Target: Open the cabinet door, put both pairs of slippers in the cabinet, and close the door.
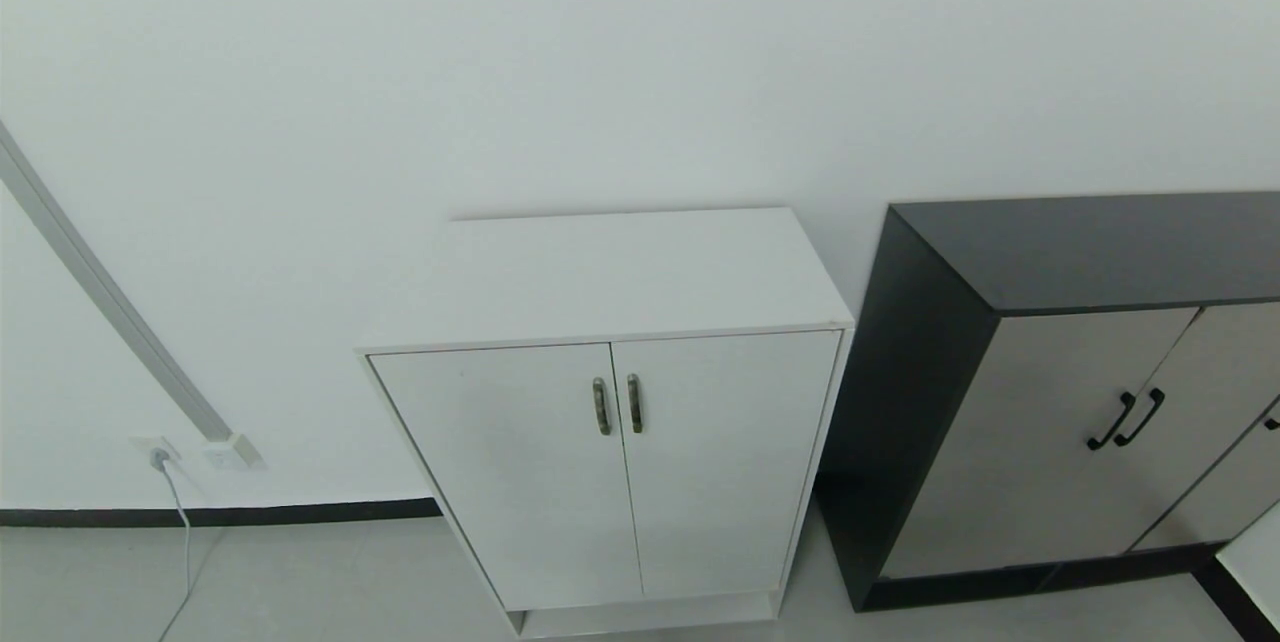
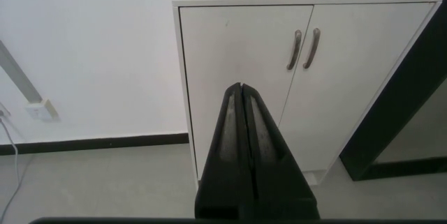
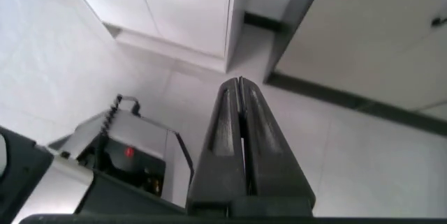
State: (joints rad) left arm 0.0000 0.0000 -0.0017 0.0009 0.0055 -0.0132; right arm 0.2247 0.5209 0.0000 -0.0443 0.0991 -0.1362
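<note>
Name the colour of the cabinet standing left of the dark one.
The cabinet is white; head view shows it best.

The right end effector (image 3: 241, 84) hangs above the pale tiled floor (image 3: 377, 161), its two dark fingers pressed flat together with nothing between them. Beyond its tip stands the lower corner of the white cabinet (image 3: 181, 8), its door fronts flush and a recessed foot beneath them. Just beside it is the dark cabinet (image 3: 300, 8), whose pale doors sit above a black plinth (image 3: 335, 95) running along the floor.
</note>
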